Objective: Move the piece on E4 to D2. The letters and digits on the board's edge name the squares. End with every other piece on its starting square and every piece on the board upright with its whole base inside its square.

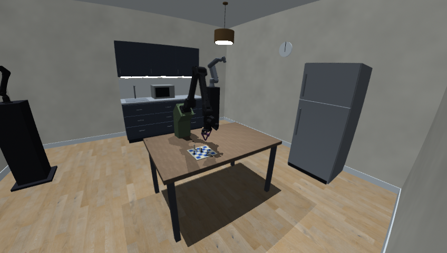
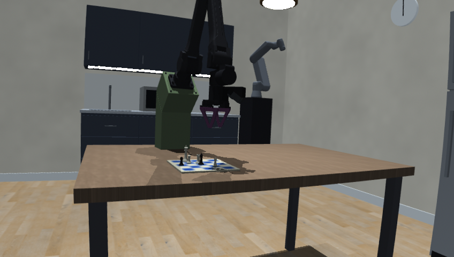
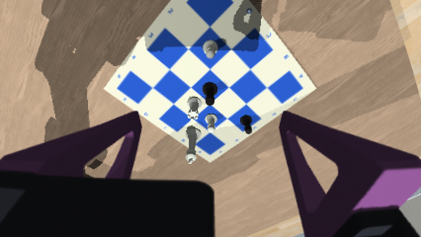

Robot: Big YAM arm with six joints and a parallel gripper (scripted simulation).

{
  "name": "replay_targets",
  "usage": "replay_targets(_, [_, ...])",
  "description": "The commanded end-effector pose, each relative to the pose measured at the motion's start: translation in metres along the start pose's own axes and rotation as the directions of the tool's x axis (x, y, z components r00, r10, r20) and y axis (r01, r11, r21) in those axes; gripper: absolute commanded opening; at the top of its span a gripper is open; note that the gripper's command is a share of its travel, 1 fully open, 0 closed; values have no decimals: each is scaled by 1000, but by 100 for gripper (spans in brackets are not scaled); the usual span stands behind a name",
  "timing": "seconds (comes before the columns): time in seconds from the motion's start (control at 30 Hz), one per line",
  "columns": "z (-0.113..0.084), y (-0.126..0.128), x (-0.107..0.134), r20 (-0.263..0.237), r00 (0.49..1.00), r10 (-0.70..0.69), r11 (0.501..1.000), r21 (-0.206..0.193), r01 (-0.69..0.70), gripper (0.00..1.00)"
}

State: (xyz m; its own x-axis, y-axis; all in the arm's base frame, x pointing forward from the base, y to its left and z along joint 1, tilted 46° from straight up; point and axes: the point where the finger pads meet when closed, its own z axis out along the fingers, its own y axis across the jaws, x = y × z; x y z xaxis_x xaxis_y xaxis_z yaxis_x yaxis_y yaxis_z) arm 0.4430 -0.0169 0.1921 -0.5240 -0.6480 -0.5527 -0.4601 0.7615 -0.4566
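The small blue and white chessboard (image 1: 191, 152) (image 2: 174, 163) (image 3: 133, 85) lies on the wooden table (image 1: 244, 140) (image 2: 286, 165). Several pieces stand on it. In the wrist view I see a white pawn (image 3: 210, 48), a black pawn (image 3: 210, 91), a white piece (image 3: 193, 106), a small white pawn (image 3: 210, 121), a black pawn (image 3: 246, 123) and a tall white piece (image 3: 191, 142). A dark shape lies at the board's far edge; I cannot tell what it is. My gripper (image 1: 205, 135) (image 2: 215, 119) (image 3: 210, 118) is open and empty, well above the board.
The arm's green base (image 1: 182, 120) (image 2: 173, 118) stands on the table behind the board. A fridge (image 1: 326, 119) is to the right, kitchen cabinets (image 1: 147, 117) at the back, and a black pedestal (image 1: 21, 140) on the left.
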Motion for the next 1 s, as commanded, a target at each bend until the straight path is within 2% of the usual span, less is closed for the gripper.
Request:
replay_targets(0.0, [-29,-9,-5,18,1000,-8,1000,21,7,100])
replay_targets(0.07, [-39,-9,-8,25,1000,-11,1000,23,10,100])
replay_targets(0.13, [-39,-9,-8,25,1000,-11,1000,23,10,100])
replay_targets(0.27, [-55,-16,-14,34,999,-10,999,35,9,100])
replay_targets(0.37, [-59,-16,-17,40,999,-13,999,36,12,100])
replay_targets(0.47, [-51,-11,-11,23,1000,-11,1000,19,10,100])
replay_targets(0.97, [-50,-10,-10,22,1000,-11,1000,18,10,100])
